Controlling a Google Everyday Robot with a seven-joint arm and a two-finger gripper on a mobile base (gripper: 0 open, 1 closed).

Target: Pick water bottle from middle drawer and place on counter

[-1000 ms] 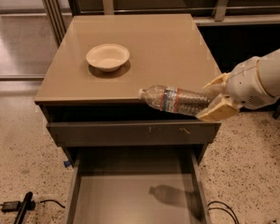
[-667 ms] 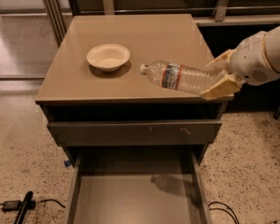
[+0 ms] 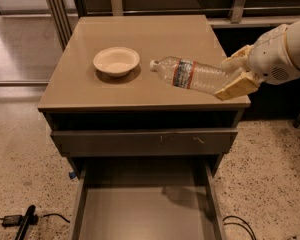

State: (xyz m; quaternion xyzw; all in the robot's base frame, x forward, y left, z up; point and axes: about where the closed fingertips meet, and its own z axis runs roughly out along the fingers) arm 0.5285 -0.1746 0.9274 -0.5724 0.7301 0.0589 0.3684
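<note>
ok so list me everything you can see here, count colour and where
water bottle: 1, clear with white cap and red-and-white label, lying nearly flat over the right part of the counter, cap towards the bowl
bowl: 1, cream, upright on the counter, left of the bottle
counter: 1, tan-beige, top of the cabinet
upper drawer: 1, dark grey-brown, scratched front, just under the counter
middle drawer: 1, dark grey-brown, pulled open below it
cables: 2, black, on the floor at bottom left and bottom right
floor: speckled terrazzo, around the cabinet
arm: 1, white, coming in from the right
gripper: 1, pale yellow fingers, shut on the bottle's base end at the counter's right edge
</note>
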